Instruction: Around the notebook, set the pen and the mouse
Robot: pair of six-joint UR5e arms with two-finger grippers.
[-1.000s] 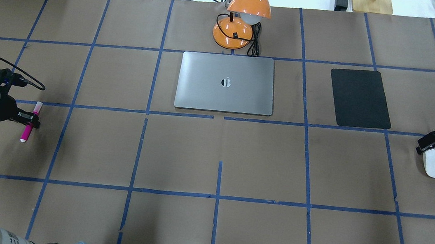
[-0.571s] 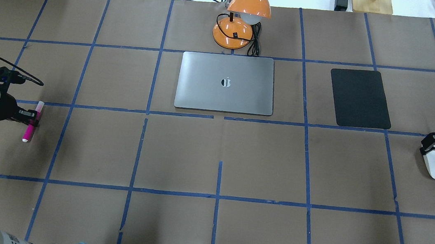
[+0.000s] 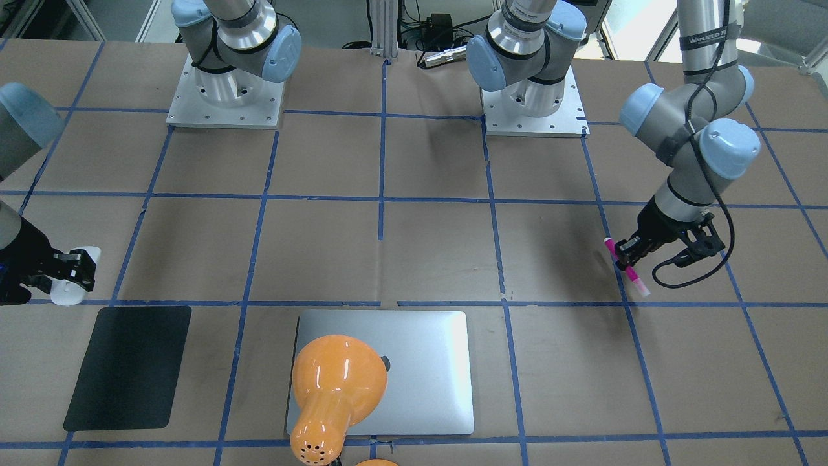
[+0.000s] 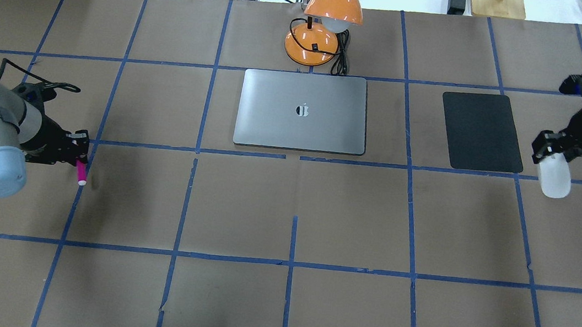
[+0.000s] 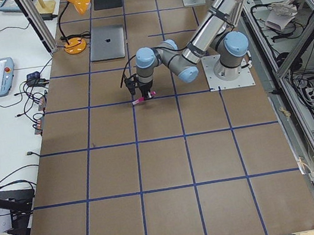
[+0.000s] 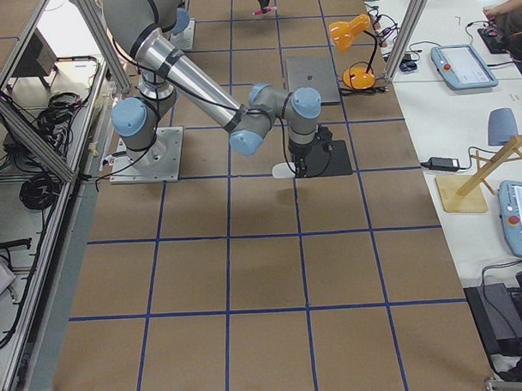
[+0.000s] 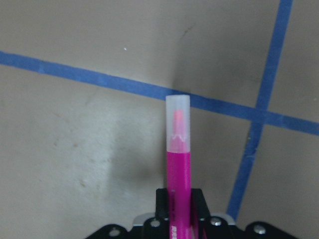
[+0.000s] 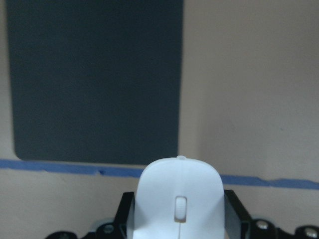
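The pink pen is held off the table at the left, with my left gripper shut on its middle, its pale capped tip pointing forward in the wrist view. The white mouse is clamped in my right gripper, just off the near right corner of the black mat. The silver-grey notebook lies closed at the table's centre back, far from both grippers.
A flat black mat lies right of the notebook. An orange desk lamp with its cord stands just behind the notebook. Blue tape lines grid the brown table. Cables lie beyond the far edge.
The left gripper has carried the pen off the table and to the right. The right gripper has carried the mouse away from the table's right edge toward the black mat.
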